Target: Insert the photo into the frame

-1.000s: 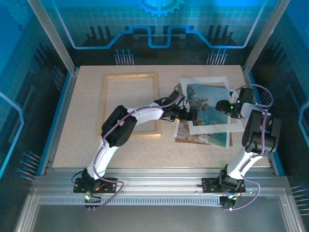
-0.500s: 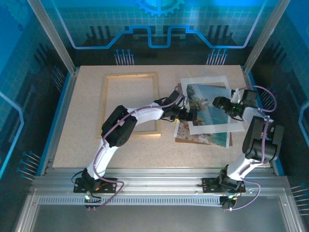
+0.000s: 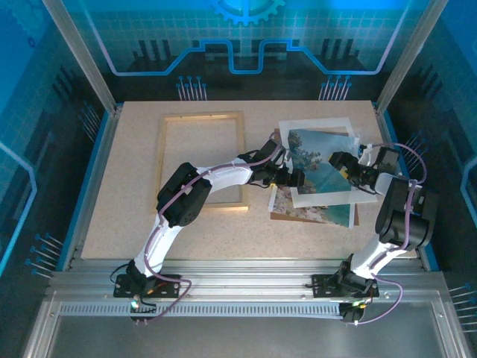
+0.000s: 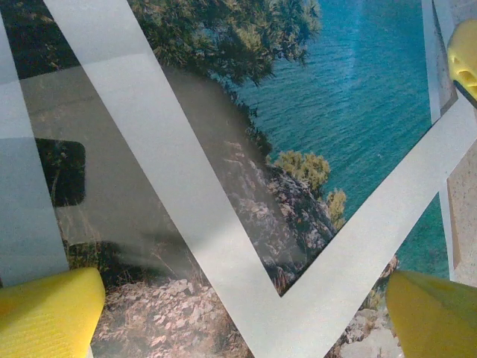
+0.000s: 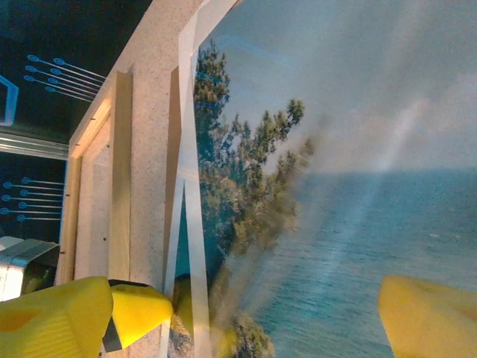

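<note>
My left fingers [image 4: 46, 315] are spread wide and grip nothing. They hang over the photo [image 4: 358, 97], where a white mat [image 4: 171, 186] lies askew across the rocky coast and turquoise sea. My right fingers [image 5: 428, 313] are just as wide apart and also hold nothing, low over the sky and water of the same print, with 1 yellow tip of my left fingers close by their left side. From above, the photo lies flat on the right half of the counter [image 3: 127, 216], nearer the far edge, turned a little out of square. Its lower strip shows below the mat. My 2 sets of fingers face each other across it, the left at its left edge and the right over its right part. The frame [image 3: 201, 115] lies flat on the counter left of the photo, toward the far edge, near it but not touching, and my left arm crosses its right side.
</note>
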Available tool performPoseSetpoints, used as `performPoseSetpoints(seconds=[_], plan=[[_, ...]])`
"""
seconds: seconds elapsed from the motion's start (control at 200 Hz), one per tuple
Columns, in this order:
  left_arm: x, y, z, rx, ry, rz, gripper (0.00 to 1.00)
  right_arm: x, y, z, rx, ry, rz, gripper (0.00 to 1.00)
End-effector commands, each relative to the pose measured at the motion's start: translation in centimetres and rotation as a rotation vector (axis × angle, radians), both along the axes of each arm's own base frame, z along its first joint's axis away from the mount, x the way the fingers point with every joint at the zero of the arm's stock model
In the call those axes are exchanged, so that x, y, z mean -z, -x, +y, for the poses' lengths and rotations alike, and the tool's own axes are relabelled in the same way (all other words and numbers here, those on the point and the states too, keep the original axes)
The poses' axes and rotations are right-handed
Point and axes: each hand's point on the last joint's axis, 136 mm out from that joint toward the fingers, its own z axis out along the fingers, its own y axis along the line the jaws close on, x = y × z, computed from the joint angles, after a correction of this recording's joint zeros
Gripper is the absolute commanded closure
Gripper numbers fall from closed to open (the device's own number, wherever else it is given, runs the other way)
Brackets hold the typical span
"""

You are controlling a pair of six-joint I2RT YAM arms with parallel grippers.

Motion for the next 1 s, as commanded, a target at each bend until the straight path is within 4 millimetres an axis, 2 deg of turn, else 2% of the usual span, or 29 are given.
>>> performPoseSetpoints(seconds=[0.0, 0.27, 0.375, 0.4, 0.515, 0.62, 0.71, 0.82, 0.926, 0.996], plan=[[5.8, 2.3, 2.1, 0.013, -0.127, 0.133, 0.01, -0.9, 0.1, -0.3, 0.007, -0.026, -0.023, 0.1], [6.0, 2.4, 2.3, 0.02, -0.139, 0.134, 0.01, -1.6, 1.0, -2.9, 0.111, 0.07, 0.041, 0.26], [6.1, 2.5, 2.4, 0.023, -0.144, 0.134, 0.01, -1.0, 1.8, -3.7, 0.141, 0.083, 0.1, 0.32], [6.0, 2.5, 2.3, 0.023, -0.144, 0.133, 0.01, -1.8, 1.2, -4.2, 0.149, 0.096, 0.088, 0.34], [6.0, 2.5, 2.4, 0.024, -0.147, 0.131, 0.01, -1.6, 1.5, -4.6, 0.161, 0.107, 0.124, 0.4], [6.0, 2.5, 2.4, 0.024, -0.148, 0.133, 0.01, -1.5, 1.5, -4.5, 0.155, 0.102, 0.137, 0.51], [6.0, 2.5, 2.4, 0.022, -0.149, 0.132, 0.01, -1.4, 1.6, -4.7, 0.162, 0.111, 0.149, 0.66], [6.1, 2.5, 2.5, 0.022, -0.153, 0.133, 0.01, -1.6, 1.6, -4.8, 0.168, 0.118, 0.153, 0.78], [5.1, 2.3, 2.3, 0.028, -0.143, 0.136, 0.01, -2.4, 1.4, -4.8, 0.17, 0.107, 0.144, 0.89], [3.0, 1.7, 2.1, 0.029, -0.111, 0.123, 0.01, -3.4, 1.3, -4.7, 0.172, 0.099, 0.134, 0.92]])
